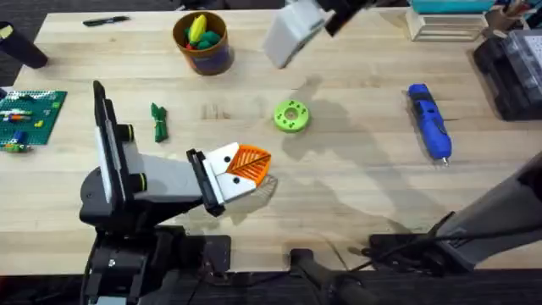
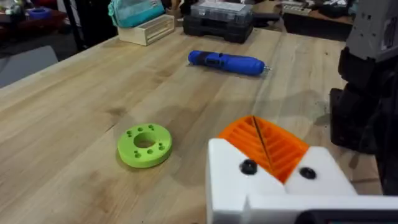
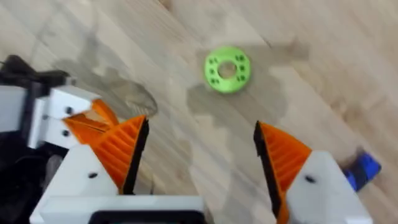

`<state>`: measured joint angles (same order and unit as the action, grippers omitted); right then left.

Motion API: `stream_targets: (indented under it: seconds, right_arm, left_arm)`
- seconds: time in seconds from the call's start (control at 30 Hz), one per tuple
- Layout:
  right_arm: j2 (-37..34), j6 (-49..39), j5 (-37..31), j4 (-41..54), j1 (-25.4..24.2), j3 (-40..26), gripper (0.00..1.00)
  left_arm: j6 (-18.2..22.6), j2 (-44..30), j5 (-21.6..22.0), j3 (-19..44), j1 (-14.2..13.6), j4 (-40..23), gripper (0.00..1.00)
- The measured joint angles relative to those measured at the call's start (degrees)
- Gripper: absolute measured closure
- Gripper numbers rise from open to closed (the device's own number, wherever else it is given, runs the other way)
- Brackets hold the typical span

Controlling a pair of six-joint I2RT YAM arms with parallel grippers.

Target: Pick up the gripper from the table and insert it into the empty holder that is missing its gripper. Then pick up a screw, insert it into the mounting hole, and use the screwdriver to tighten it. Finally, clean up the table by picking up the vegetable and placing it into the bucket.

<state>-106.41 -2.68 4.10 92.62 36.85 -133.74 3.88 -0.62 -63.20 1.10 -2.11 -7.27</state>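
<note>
Overhead, the left gripper [image 1: 246, 165] lies low over the wooden table [image 1: 356, 195] near the front edge, its orange ridged pads pressed together with no gap between them. The right gripper [image 1: 292, 32] hangs high and blurred near the table's far side. The dark green vegetable [image 1: 158, 122] lies on the table to the left of the lime-green disc [image 1: 291, 116], well apart from it. The bucket [image 1: 201, 41] stands at the far edge holding a yellow and green toy [image 1: 198, 29]. The blue screwdriver [image 1: 429, 121] lies on the right side of the table.

The left wrist view adds the disc's ring of small holes [image 2: 145, 145] and the screwdriver's thin metal bit [image 2: 267, 68], and a black case [image 2: 217, 18] beyond it.

The right wrist view looks straight down: its own pads [image 3: 283, 155] are spread wide with bare table between them, the disc [image 3: 227, 69] below, and the left gripper [image 3: 81, 118] off to one side.
</note>
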Motion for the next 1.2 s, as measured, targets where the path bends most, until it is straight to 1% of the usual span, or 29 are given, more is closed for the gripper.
stream_targets:
  seconds: [0.1,0.2,0.33,0.4,0.47,0.57,0.67,0.77,0.87,0.9,1.03,1.2]
  right_arm:
    - [1.68,0.29,0.01,-0.12,-2.71,5.17,0.008]
    - [5.07,1.18,0.03,-1.88,-5.40,13.12,0.008]
    - [13.44,2.10,0.04,-8.76,-9.78,27.68,0.008]
    - [19.48,2.38,0.04,-12.55,-13.03,36.12,0.009]
    - [25.14,2.64,0.04,-15.16,-16.98,42.91,0.007]
    - [33.60,2.67,0.04,-19.81,-25.71,52.94,0.008]
    - [38.41,1.02,-0.11,-22.15,-34.86,60.76,0.007]
    - [38.61,-2.95,-0.18,-24.70,-42.22,65.89,0.008]
    - [36.42,-6.52,-0.20,-28.38,-46.81,67.69,0.008]
    - [33.99,-10.59,-0.31,-33.59,-49.11,67.83,0.008]
    - [30.31,-14.96,-4.22,-38.94,-49.97,67.81,0.008]
    - [25.64,-17.11,-7.79,-41.40,-50.06,67.81,0.007]
  left_arm:
    - [0.01,0.00,0.00,0.00,0.00,0.00,0.994]
    - [0.00,0.00,0.00,0.00,0.00,0.00,0.994]
    - [0.00,0.00,0.00,0.00,0.00,0.00,0.994]
    - [0.00,0.00,0.00,0.00,0.00,-0.01,0.994]
    - [0.00,0.00,0.00,0.00,0.00,0.00,0.995]
    - [0.00,-0.02,0.02,0.00,0.00,0.00,0.995]
    - [0.00,0.00,0.02,0.00,0.00,0.00,0.995]
    - [0.00,-0.02,0.02,0.00,0.00,0.00,0.995]
    - [0.00,0.00,0.01,0.00,0.00,0.00,0.995]
    - [0.02,0.00,0.00,0.00,0.00,0.00,0.995]
    - [0.00,0.00,0.00,0.00,0.00,0.00,0.995]
    - [0.02,-0.01,0.00,0.00,0.00,0.00,0.995]
